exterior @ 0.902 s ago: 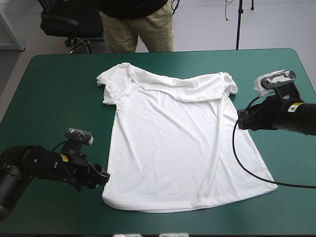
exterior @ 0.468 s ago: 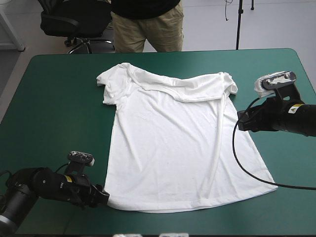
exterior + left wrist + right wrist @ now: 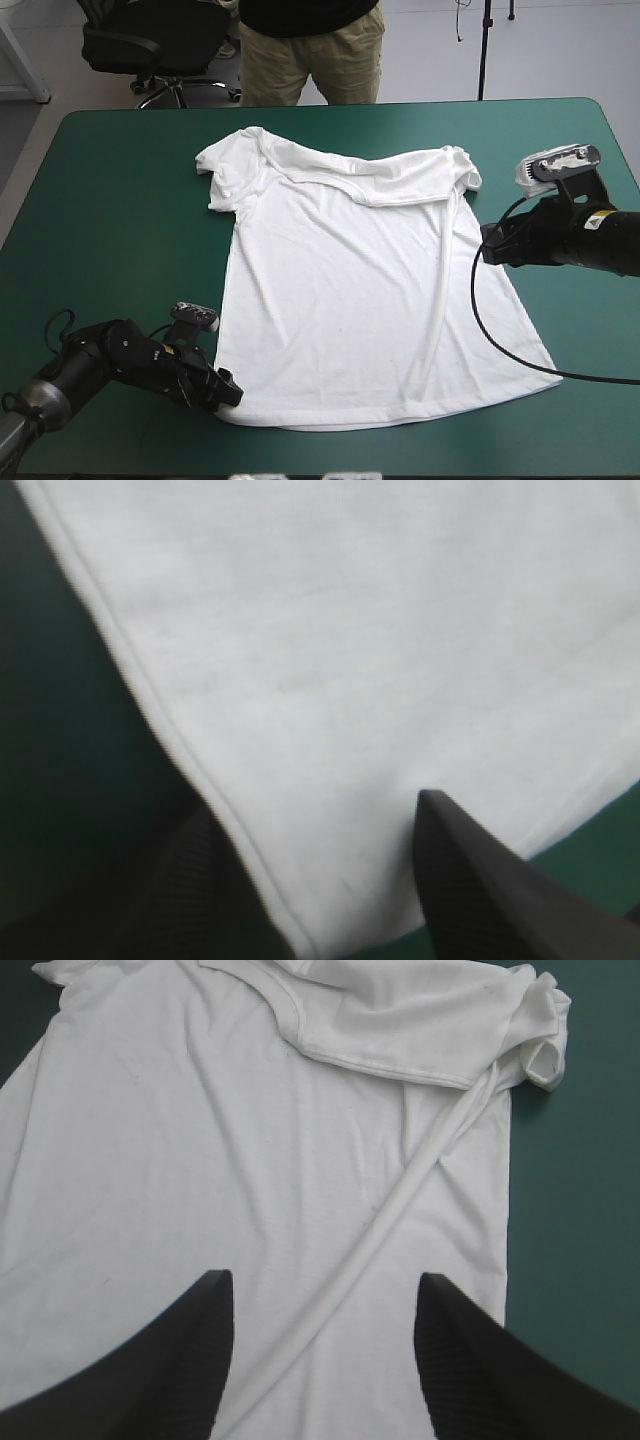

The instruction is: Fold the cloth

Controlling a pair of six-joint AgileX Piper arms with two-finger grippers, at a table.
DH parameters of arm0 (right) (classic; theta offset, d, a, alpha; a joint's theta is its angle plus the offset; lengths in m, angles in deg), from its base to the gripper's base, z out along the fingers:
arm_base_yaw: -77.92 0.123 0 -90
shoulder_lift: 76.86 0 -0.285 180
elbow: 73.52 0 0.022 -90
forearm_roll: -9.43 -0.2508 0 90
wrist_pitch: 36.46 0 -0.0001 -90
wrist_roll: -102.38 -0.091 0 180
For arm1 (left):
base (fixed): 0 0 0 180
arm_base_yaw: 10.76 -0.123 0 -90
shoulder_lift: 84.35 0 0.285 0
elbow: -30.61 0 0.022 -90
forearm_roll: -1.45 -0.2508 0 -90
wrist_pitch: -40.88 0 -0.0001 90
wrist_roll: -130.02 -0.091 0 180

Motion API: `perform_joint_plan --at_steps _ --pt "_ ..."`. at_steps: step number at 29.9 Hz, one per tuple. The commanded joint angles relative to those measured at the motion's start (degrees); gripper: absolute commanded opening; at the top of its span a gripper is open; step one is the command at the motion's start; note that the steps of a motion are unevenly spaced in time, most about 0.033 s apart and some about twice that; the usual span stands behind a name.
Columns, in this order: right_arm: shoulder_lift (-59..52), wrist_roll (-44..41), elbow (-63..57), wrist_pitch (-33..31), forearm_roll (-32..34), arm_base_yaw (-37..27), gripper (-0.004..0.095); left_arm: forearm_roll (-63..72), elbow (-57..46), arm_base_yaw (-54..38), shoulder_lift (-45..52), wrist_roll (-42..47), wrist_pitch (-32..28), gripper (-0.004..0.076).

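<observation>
The white T-shirt (image 3: 360,290) lies spread on the teal-green cover, its collar end folded over toward the far edge, a long crease running down its right side. My left gripper (image 3: 228,393) is open at the shirt's near-left hem corner; in the left wrist view the T-shirt (image 3: 350,670) hem corner lies between the black fingers (image 3: 480,880). My right gripper (image 3: 487,247) stands open at the shirt's right edge. The right wrist view shows the T-shirt (image 3: 200,1140) ahead of the gripper (image 3: 322,1300), nothing between its fingers.
A person stands beyond the far edge, not over the table. Bare teal-green cover (image 3: 110,200) stretches to the left of the shirt and along the near edge.
My left gripper has moved toward the near edge and to the right, reaching the shirt's near-left hem corner. The right arm and the shirt have stayed put.
</observation>
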Motion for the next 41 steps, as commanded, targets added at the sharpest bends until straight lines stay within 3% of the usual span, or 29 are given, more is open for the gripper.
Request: perform_joint_plan --at_steps 1,4,5,9,13,16,22,27,32,41 --pt "-0.9 0.1 1.2 2.0 -0.7 -0.4 0.0509 -0.4 0.7 2.0 -2.3 -0.6 0.2 0.0273" --pt "-0.9 -0.7 0.8 0.2 4.4 -0.4 0.0508 -0.1 0.7 2.3 -3.5 -0.9 0.2 0.0012" --pt "-0.9 -1.5 0.4 -0.5 6.6 -0.4 0.0503 0.3 0.7 2.3 -3.5 -2.0 0.2 -0.0013" --pt "-0.9 -6.5 -3.5 -3.5 15.7 -0.4 0.0482 0.5 0.7 2.3 -3.5 -1.8 0.2 -0.0017" --pt "-0.9 -8.0 -9.4 -5.4 18.5 -0.4 0.0482 0.2 0.7 2.3 -3.5 -1.8 0.5 -0.0017" --pt "-0.5 -9.9 -14.5 -4.0 20.3 -0.4 0.0507 0.2 0.7 2.3 -3.5 -1.8 0.5 -0.0017" --pt "3.2 -16.4 -23.2 0.5 25.9 -0.4 0.0662 0.0 0.7 2.3 -3.5 -1.8 0.5 -0.0017" --pt "8.0 -17.0 -27.1 3.7 25.5 -0.4 0.0662 -0.2 0.7 2.3 -3.5 -1.8 0.4 -0.0017" --pt "12.4 -17.1 -27.2 5.1 25.7 -0.4 0.0599 -0.2 0.7 2.3 -3.5 -1.8 -0.1 -0.0017" --pt "15.6 -16.9 -27.2 4.6 25.9 -0.4 0.0394 -0.2 0.7 2.3 -3.5 -1.8 -0.3 -0.0017"
